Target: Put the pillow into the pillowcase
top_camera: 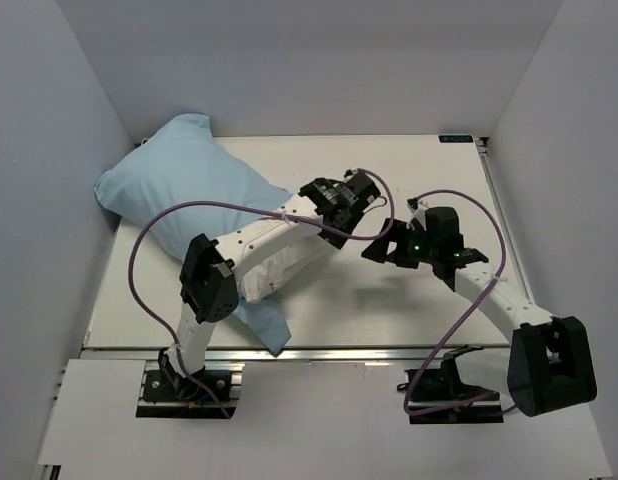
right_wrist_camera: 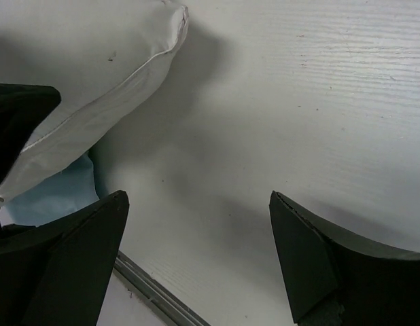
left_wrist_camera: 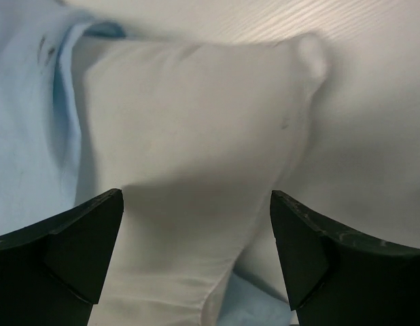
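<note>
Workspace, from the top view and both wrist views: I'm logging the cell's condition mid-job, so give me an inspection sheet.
Surface: white table, finely grained.
Job's things: pillow with its white end sticking out of the light blue pillowcase, far left.
Clutter: nothing seen.
Grippers: left gripper open above the pillow's exposed end; right gripper open over table beside the pillow's corner.
Cables: purple cables loop from each arm.
Surroundings: plain pale walls on three sides.
</note>
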{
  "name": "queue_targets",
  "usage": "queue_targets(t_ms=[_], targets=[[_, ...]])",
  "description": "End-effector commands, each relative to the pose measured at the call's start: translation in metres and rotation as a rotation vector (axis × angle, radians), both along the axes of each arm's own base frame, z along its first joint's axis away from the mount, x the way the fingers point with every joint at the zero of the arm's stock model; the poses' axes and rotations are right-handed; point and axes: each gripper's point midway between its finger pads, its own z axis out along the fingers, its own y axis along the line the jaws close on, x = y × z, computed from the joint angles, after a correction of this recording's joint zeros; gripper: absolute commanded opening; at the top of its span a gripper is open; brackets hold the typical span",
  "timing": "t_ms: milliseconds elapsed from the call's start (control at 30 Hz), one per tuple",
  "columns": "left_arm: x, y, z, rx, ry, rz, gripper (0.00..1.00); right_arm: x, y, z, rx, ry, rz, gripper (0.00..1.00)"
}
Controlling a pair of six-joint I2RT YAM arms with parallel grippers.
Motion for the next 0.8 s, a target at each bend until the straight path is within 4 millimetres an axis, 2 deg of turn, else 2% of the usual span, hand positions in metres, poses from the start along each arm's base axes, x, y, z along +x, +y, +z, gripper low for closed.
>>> queue_targets(t_ms=[0, 100, 367, 467, 500, 533, 567, 633, 700, 733, 767], targets=[[-0.003, 0.056, 0.003, 0.228, -0.041, 0.08, 0.98, -0.001, -0.004, 0.005, 0.03, -0.021, 0.011, 0.89], [-0.008, 0.059, -0.018, 0.26, -0.002, 0.099, 0.98, 0.001, -0.008, 0.006, 0.04, -0.03, 0.009, 0.89], [-0.004, 0.074, -0.073, 0.354, 0.049, 0.111, 0.97, -0.001, -0.011, 0.006, 0.032, -0.069, 0.037, 0.89], [0.005, 0.084, -0.088, 0.293, 0.103, 0.157, 0.57, -0.002, -0.014, 0.01, 0.015, -0.105, 0.035, 0.89], [0.006, 0.087, -0.089, 0.269, 0.12, 0.178, 0.29, -0.001, -0.015, 0.011, 0.01, -0.114, 0.029, 0.89], [0.014, 0.099, -0.088, 0.251, 0.12, 0.226, 0.06, -0.001, -0.016, 0.015, 0.007, -0.132, 0.023, 0.89], [0.02, 0.103, -0.083, 0.221, 0.104, 0.273, 0.0, 0.0, -0.017, 0.017, 0.002, -0.145, 0.017, 0.89], [0.034, 0.116, -0.06, 0.18, 0.029, 0.346, 0.0, -0.001, -0.018, 0.022, 0.003, -0.172, 0.018, 0.88], [0.051, 0.116, -0.013, 0.113, -0.114, 0.402, 0.0, -0.003, -0.016, 0.024, 0.013, -0.192, 0.04, 0.86], [0.054, 0.113, 0.023, 0.033, -0.181, 0.405, 0.0, -0.005, -0.01, 0.031, 0.038, -0.224, 0.074, 0.86], [0.059, 0.109, 0.05, -0.036, -0.231, 0.391, 0.0, -0.005, -0.007, 0.032, 0.04, -0.229, 0.082, 0.86]])
